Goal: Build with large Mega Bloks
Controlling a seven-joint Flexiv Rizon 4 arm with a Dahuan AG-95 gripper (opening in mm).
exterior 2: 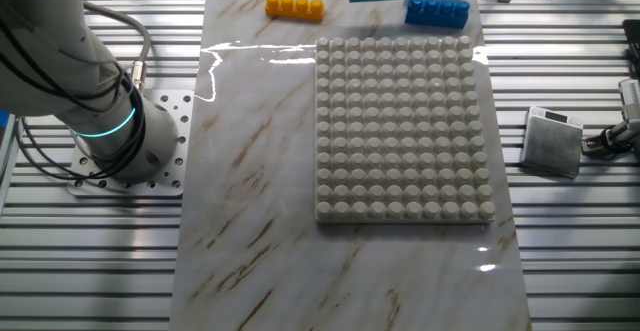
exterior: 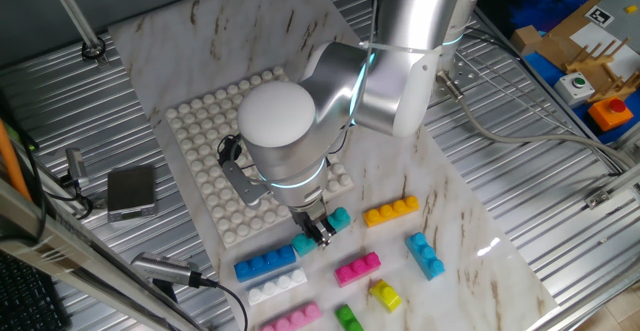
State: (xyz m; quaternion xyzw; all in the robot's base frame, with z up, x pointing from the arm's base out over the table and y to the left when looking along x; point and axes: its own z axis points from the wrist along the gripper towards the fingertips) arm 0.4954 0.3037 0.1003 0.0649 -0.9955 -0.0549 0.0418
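White studded baseplate [exterior: 205, 131] lies bare mid-slab; the gripper [exterior: 322, 233], fingers at the teal Mega Blok [exterior: 336, 220] just off the baseplate's edge near loose bricks, its grip impossible to tell, should carry the block across once its hold is certain, then align studs squarely before pressing down.

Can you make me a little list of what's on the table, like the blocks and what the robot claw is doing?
board: white studded baseplate, no blocks on it
claw: gripper at the teal block; grip cannot be told
blocks near the claw: blue block, white block, magenta block
blocks farther off: orange block, yellow block, green block
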